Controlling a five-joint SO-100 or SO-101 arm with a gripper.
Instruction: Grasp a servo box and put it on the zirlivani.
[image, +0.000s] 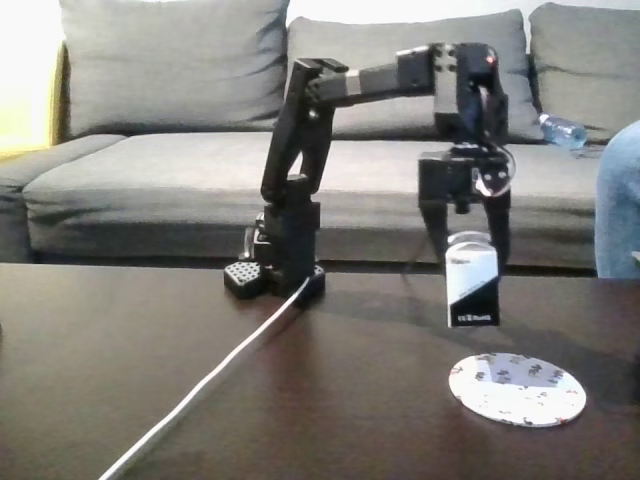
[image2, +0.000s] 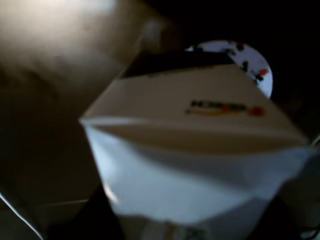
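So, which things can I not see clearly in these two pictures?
- The servo box: its lettering is too small to read in the fixed view and blurred in the wrist view.
- The zirlivani: mostly hidden behind the box in the wrist view.
- The gripper: where its fingertips meet the box is not clear in the fixed view.
- A person's leg: cut off by the right edge in the fixed view.

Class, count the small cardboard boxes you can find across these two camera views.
1. The small white-and-black cardboard servo box hangs in the black gripper above the dark table, up and left of the speckled white disc in the fixed view.
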